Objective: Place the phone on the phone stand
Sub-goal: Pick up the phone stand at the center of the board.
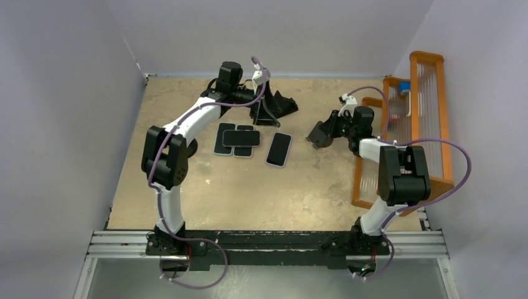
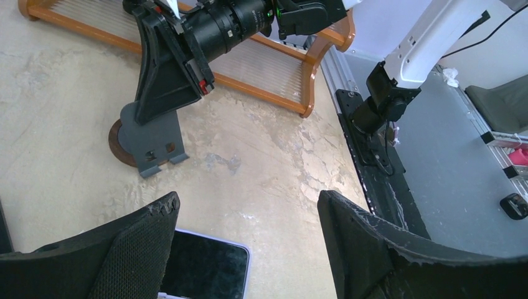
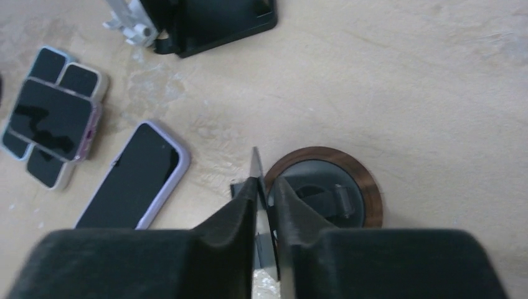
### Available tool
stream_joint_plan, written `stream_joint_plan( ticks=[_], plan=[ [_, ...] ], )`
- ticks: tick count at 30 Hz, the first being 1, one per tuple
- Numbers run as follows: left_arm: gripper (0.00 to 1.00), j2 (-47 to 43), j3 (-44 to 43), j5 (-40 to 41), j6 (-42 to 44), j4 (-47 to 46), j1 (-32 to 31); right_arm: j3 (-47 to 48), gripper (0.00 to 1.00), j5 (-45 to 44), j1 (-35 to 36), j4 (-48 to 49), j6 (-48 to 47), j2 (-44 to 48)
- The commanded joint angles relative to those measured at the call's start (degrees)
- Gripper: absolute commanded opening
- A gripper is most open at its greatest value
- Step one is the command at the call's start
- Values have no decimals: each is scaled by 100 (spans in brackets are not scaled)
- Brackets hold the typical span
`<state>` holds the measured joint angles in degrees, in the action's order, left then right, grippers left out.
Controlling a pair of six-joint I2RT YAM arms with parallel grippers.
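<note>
The phone (image 2: pixel 205 269) is cut off at 6 o'clock; the right hand (image 3: pixel 264 185) hides part of the phone stand (image 3: pixel 319 177).

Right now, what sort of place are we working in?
Likely a robot test cell in a lab: plain wall panels box in a worn tabletop, the arms are bolted to an aluminium rail, and phones lie set out as props.

text: none legible | labels: none | brands: none | numbers: none
</note>
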<state>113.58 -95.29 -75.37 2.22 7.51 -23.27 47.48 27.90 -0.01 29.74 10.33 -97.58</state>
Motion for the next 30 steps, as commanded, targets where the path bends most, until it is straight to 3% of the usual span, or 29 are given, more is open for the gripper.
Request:
stream_joint_plan(
  ticks=[1,2,3,9,14,17,21,27,30],
  plan=[
    [80,-266,-103,-272,186,3,49,228,10,510,14,-186,-182,11],
    [80,-266,-92,-279,192,2,50,253,2,568,10,-216,-214,-15],
    [79,-271,-81,-286,199,-2,58,275,0,617,14,-242,-243,-35],
    [80,-292,63,-437,213,-94,103,237,0,1120,15,-168,-492,276],
    [81,-58,255,-775,-167,-621,75,631,0,2019,11,-768,-893,518],
    [75,-77,434,-393,-46,-871,-30,806,0,2575,30,-1096,-1006,594],
    [70,-77,774,172,-174,-1625,-218,848,0,2590,362,-1238,-1146,856],
    [69,168,806,294,-865,-2491,-452,1217,0,2414,931,-1820,-1436,867],
    [68,282,603,388,-888,-2481,-539,1274,0,2436,1028,-1761,-1358,860]
  ],
)
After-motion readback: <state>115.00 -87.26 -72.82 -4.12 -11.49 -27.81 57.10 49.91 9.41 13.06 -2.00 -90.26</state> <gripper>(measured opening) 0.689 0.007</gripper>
